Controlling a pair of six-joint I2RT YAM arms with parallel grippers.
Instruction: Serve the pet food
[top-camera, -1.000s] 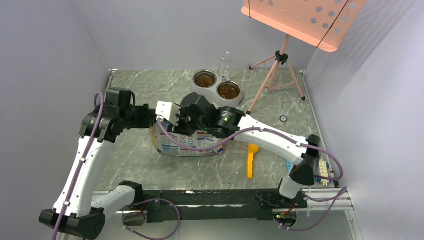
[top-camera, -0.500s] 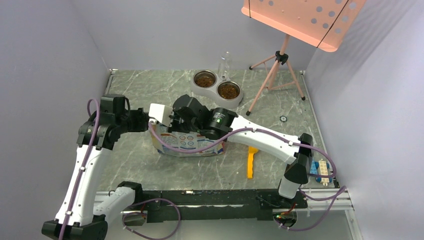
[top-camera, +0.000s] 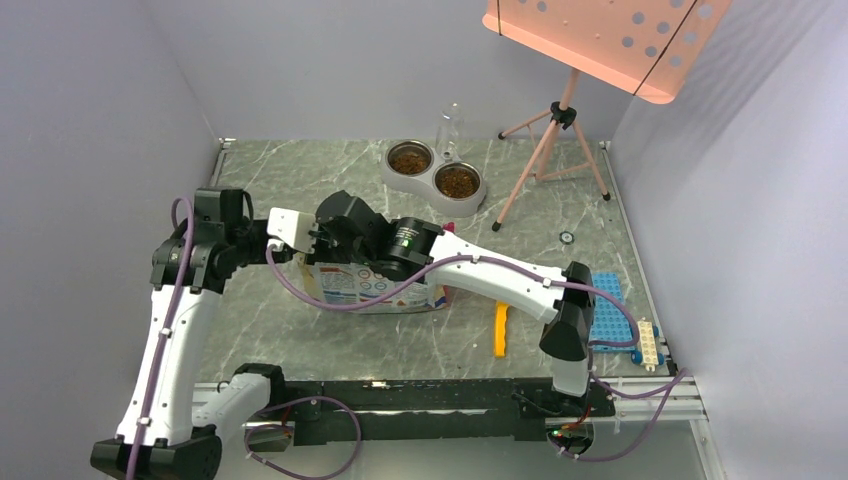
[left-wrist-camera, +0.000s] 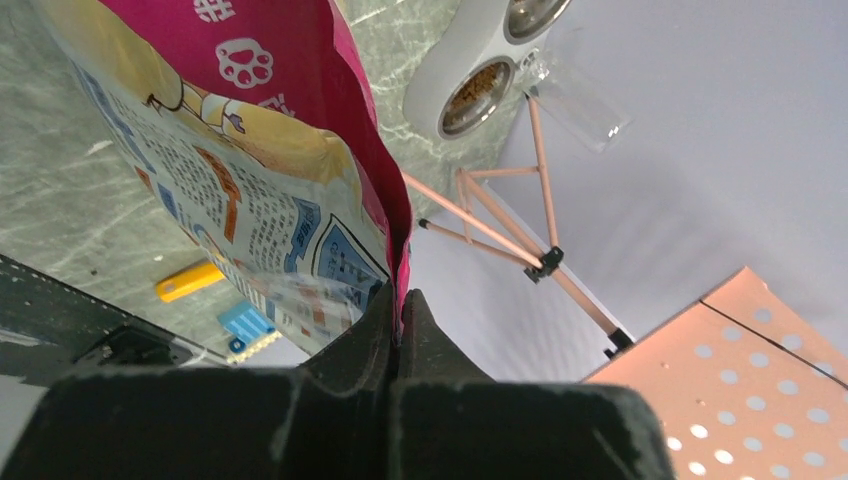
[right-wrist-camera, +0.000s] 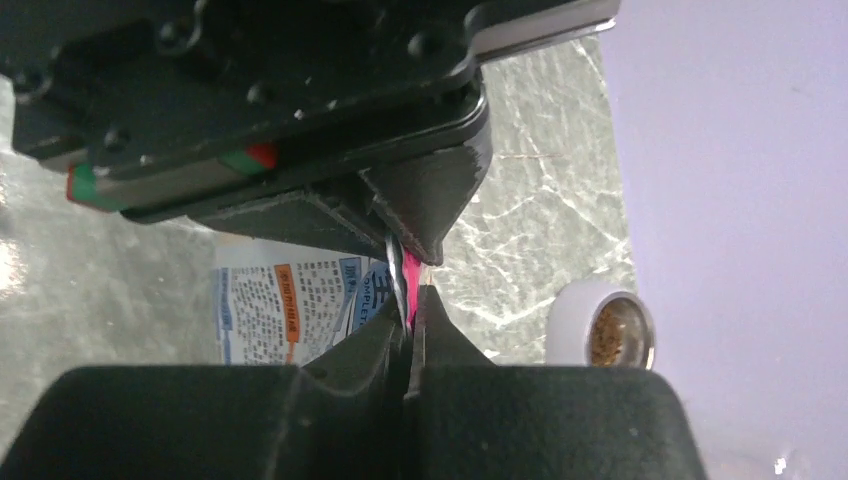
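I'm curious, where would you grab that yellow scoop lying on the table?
The yellow scoop lies flat, its slim handle pointing toward the arms' bases. I'd grip that handle from straight above, the tool closing across its narrow width.

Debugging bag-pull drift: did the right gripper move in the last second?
Yes. In the top view the right gripper, shut on the top edge of the bag, has shifted left, further from the fixed twin bowls at the far edge.

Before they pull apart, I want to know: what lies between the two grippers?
Only the bag: its pink top edge is pinched by the left gripper and the right gripper, almost tip to tip, in the right wrist view.
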